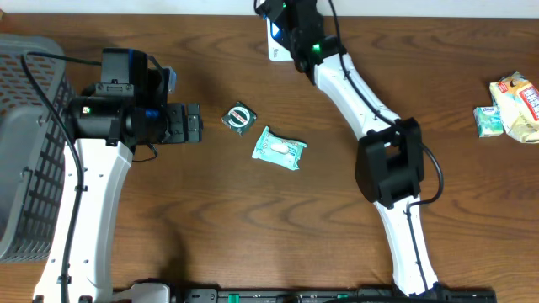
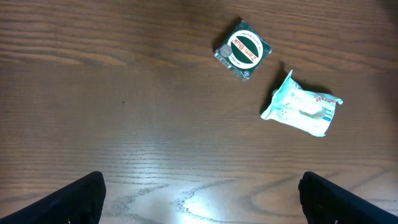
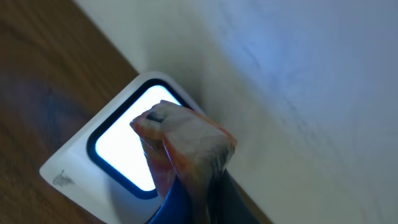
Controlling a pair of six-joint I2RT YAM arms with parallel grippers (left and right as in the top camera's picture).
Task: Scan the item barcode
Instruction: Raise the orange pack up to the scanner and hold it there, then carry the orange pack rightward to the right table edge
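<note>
Brown wood desk [image 1: 210, 219] fills my overhead view. The biggest thing on it is the grey mesh basket [image 1: 25, 143] at the left edge, and the part I can see holds nothing. My right arm stretches to the middle of the far edge, where the white scanner [image 3: 71, 165] sits with its window lit. The right claw [image 1: 285, 29] is clamped on an orange-and-cream packet [image 3: 186, 143], the item for this task.

In the right wrist view the packet sticks out straight ahead of the claw. Its long axis runs from the fingers toward the scanner, and its far end is over one side of the lit window. I cannot tell whether it touches the glass or hangs just above it, and I see no barcode on the faces turned my way. I judge the next move is carrying the packet away from that window to the right side of the desk.

The left claw [image 1: 192, 124] is spread wide and empty, well apart from the scanner, so the right arm is the nearer one.

Just beyond the left claw, toward mid-desk, lie a teal wipes pack [image 2: 303, 110] and a green Zam-Buk sachet [image 2: 243, 49], near each other but apart. At the right edge a snack bag [image 1: 515, 97] lies with a small green pack [image 1: 487, 120] just beside it.
</note>
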